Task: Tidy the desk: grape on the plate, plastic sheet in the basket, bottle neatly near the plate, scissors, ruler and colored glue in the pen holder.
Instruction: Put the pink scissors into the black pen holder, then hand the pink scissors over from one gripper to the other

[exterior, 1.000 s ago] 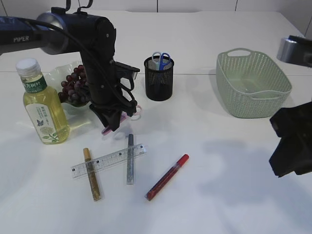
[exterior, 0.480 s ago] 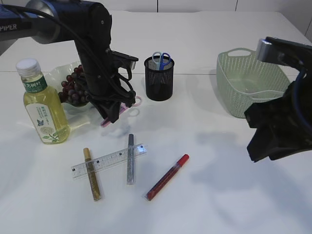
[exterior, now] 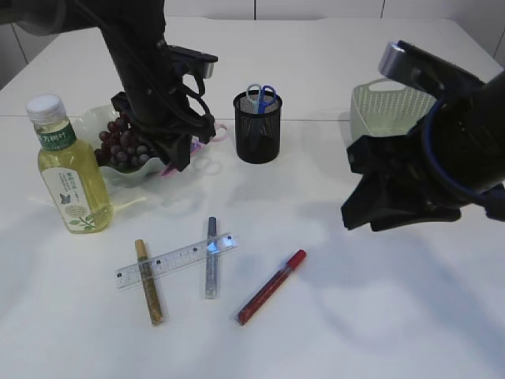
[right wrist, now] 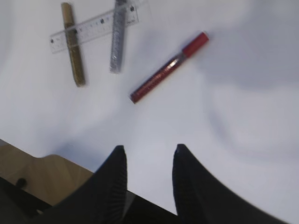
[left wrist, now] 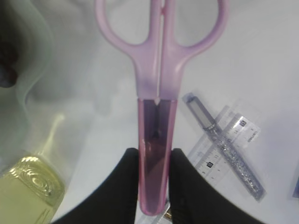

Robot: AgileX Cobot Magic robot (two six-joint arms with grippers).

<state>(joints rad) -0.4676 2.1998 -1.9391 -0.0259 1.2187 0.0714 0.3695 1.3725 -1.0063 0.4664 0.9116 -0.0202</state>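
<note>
Exterior view: left gripper (exterior: pixel 180 155) clamps pink scissors (left wrist: pixel 156 100) above the table's back-left, right gripper (right wrist: pixel 147 161) empty; grapes (exterior: pixel 118 144) plated, ruler (exterior: pixel 177 260) and glue pens (exterior: pixel 270 287) wait near front

White desk (exterior: pixel 379 316) holds ruler (exterior: pixel 177 260), glue sticks (three), bottle (exterior: pixel 67 170).

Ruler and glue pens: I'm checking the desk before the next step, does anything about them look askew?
Yes. The clear ruler lies slanted on the table across the gold glue pen and the silver glue pen, so all three are tangled in one pile. The red glue pen lies apart, diagonal.
</note>
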